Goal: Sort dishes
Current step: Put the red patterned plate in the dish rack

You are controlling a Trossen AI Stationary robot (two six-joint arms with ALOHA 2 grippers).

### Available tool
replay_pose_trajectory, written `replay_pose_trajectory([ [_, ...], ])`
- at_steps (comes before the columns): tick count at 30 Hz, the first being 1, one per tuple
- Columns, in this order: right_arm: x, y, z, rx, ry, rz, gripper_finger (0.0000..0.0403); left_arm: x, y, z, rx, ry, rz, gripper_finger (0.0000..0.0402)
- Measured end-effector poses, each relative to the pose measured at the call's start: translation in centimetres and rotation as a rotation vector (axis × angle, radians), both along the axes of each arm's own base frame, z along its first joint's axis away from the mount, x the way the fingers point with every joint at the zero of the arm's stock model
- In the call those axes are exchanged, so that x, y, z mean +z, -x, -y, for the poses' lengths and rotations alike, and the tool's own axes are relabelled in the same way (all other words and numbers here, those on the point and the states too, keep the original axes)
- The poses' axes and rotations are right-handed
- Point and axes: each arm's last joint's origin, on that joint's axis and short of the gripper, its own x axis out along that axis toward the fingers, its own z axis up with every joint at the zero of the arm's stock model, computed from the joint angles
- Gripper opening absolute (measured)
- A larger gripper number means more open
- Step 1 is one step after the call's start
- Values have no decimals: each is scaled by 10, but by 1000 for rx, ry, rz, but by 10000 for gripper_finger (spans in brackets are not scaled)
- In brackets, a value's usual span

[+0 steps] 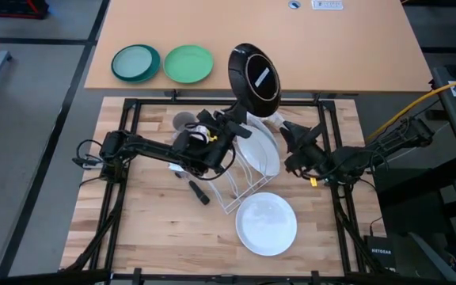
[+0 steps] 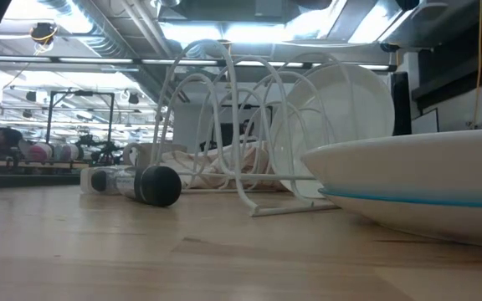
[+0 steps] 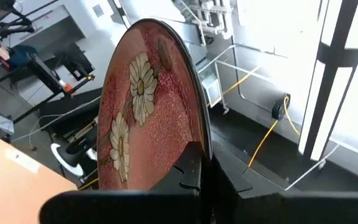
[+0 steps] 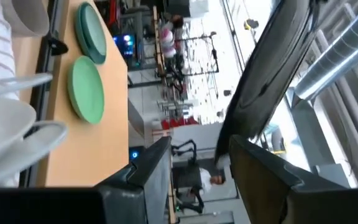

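High view: the left gripper (image 1: 229, 125) is clenched on the lower edge of the red-flowered plate (image 1: 255, 77), raised above the wire rack (image 1: 244, 176) with its black back up. The right gripper (image 1: 291, 131) sits just beside the rack, fingers spread. A white plate (image 1: 261, 147) stands in the rack; another white plate (image 1: 267, 224) lies flat near it. A grey cup (image 1: 184, 121) rests by the left arm.
Low view: the rack (image 2: 224, 125) holds the upright white plate (image 2: 350, 117); the flat plate (image 2: 425, 180) fills the foreground (a blue band shows on its side).
Left wrist view: the fingers (image 3: 191, 171) pinch the flowered plate (image 3: 145, 106).
Right wrist view: the fingers (image 4: 148, 171) stand apart, gripping nothing; the green plate (image 4: 86, 90) and teal plate (image 4: 92, 31) lie on the tan table (image 4: 114, 124).
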Motion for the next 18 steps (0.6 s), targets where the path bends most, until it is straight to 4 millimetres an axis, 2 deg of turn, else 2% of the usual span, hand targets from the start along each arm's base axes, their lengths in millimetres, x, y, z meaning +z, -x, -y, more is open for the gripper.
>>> replay_pose_trajectory([
  [7, 1, -2, 3, 27, 0, 20, 170, -3, -3, 15, -95, 8, 18, 0],
  [18, 2, -8, 3, -1, 1, 41, 170, -4, -3, 23, -113, 20, 7, 0],
])
